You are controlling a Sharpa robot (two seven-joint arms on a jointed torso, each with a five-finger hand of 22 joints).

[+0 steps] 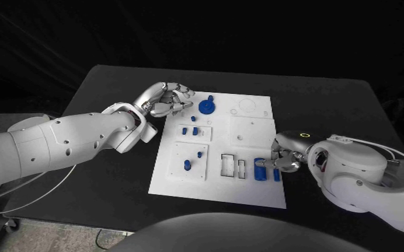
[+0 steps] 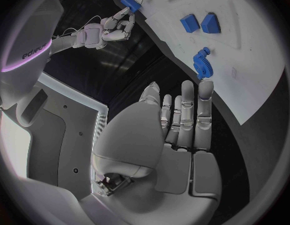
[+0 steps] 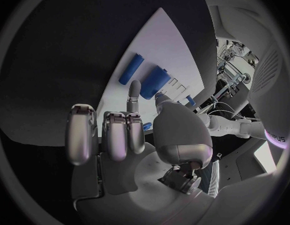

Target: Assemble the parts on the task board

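The white task board (image 1: 220, 185) lies in the middle of the black table. My right hand (image 1: 285, 156) is at the board's right edge; its thumb and one finger hover over the end of a large blue cylinder (image 1: 261, 171) (image 3: 154, 80) lying on the board. A thinner blue cylinder (image 1: 276, 174) (image 3: 131, 69) lies just beside it. My left hand (image 1: 171, 99) (image 2: 182, 130) hovers at the board's far left corner with its fingers apart, holding nothing. A blue gear-like part (image 1: 208, 107) (image 2: 202, 63) sits close to its fingertips.
Two small blue blocks (image 1: 190, 130) (image 2: 199, 23) sit in a raised square on the board's left half. Two more small blue pieces (image 1: 194, 159) are in the square nearer me. Two rectangular slots (image 1: 234, 167) are left of the cylinders. Black table (image 1: 110, 94) surrounds the board.
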